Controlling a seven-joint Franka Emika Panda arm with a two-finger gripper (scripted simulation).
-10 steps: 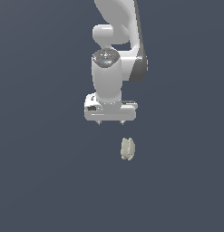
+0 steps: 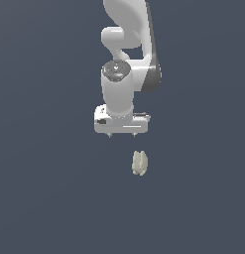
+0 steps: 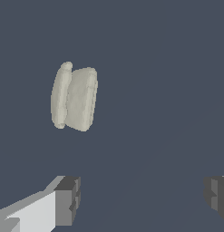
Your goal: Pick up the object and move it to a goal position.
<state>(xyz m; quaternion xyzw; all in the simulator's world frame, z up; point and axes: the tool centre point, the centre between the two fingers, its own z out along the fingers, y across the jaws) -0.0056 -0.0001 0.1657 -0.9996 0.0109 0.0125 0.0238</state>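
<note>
gripper (image 2: 121, 135): I've got it hanging with fingers spread wide, holding nothing
object (image 2: 139, 163): sits apart, not between the fingers

I can read no text, label, brand, number or sign on anything in either of my views.

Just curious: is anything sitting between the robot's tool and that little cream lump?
No. Between the tool and the cream grooved lump there is only bare dark surface, seen in both views.
</note>
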